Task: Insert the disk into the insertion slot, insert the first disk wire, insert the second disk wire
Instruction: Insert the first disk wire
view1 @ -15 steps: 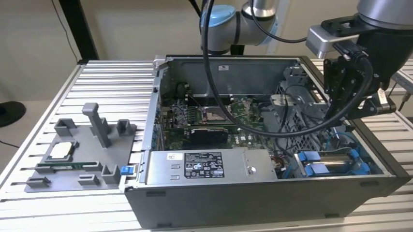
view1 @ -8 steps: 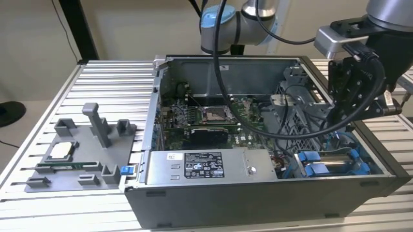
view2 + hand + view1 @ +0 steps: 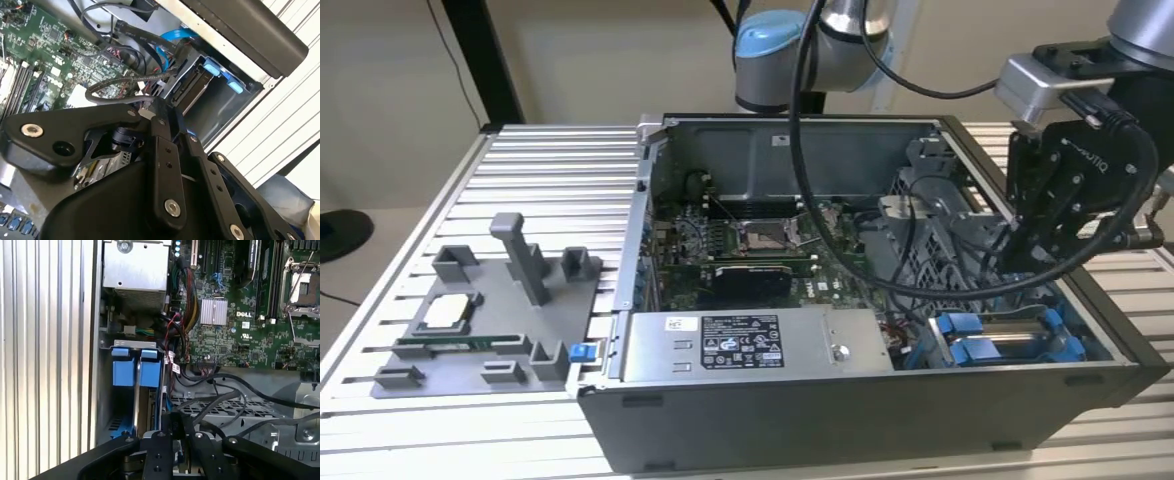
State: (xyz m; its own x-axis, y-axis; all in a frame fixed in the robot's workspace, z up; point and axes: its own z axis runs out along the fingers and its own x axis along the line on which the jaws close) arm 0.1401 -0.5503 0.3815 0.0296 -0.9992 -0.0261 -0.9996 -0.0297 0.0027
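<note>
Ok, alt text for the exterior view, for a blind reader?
The arm's black gripper reaches into an open grey computer case on a slatted metal table, at the exterior view's right, near the blue-railed insertion slot. A grey parts fixture sits at the exterior view's left.

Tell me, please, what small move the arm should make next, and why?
Probably ease the end effector down toward the black cables: the disk already appears seated in its blue-railed bay, and the end effector hovers close above those cables.
</note>
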